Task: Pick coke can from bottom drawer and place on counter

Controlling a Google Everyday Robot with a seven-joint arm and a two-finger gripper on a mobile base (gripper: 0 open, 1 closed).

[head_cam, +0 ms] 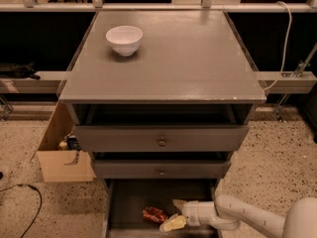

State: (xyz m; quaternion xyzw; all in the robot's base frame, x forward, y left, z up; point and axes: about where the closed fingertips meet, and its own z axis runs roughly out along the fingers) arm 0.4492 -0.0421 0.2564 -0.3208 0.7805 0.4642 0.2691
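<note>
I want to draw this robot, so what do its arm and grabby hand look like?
The arm is smooth, white and tube-shaped, with rounded joints. No cables or markings show. The two-finger gripper, down in the wide grey bottom drawer beside the small shiny red coke can, has two pale yellowish fingers, spread open.

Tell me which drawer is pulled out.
The bottom drawer, holding the coke can with the gripper beside it; the two knobbed drawers above sit pushed in.
</note>
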